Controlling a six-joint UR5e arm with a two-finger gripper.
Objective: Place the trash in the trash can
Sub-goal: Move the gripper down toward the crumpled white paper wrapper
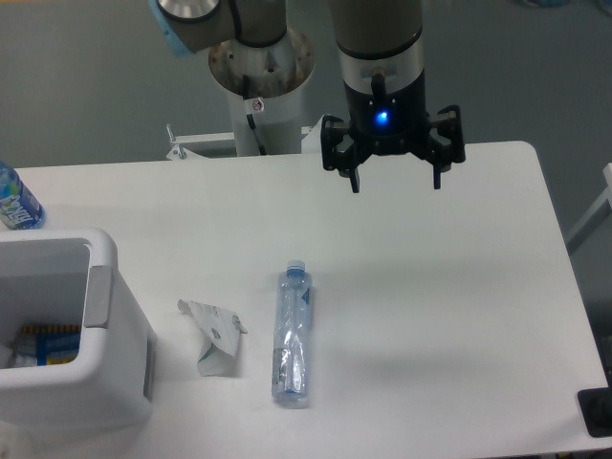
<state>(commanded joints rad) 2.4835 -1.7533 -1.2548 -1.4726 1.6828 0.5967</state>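
Trash lies in three pieces on the table (pixel 459 287), a blue one behind and two to the right of the trash can (pixel 72 330), which stands at the table's near left corner. The paper wrapper (pixel 214 337) is the nearer of these two to the trash can, just beside its right wall; the crushed bottle (pixel 293 334) lies a little further right, lengthwise, its blue cap pointing away from the camera. The gripper (pixel 396 182) hangs well apart from the trash can, above the far side of the table, its fingers spread wide with nothing between them.

The wrapper and the bottle look very light. The wrapper is likely soft and will flatten under a pinch, so its raised fold seems the best hold. The bottle's clear plastic probably is slick and springy; taking it across its narrow width near the middle should keep it from swinging or slipping.
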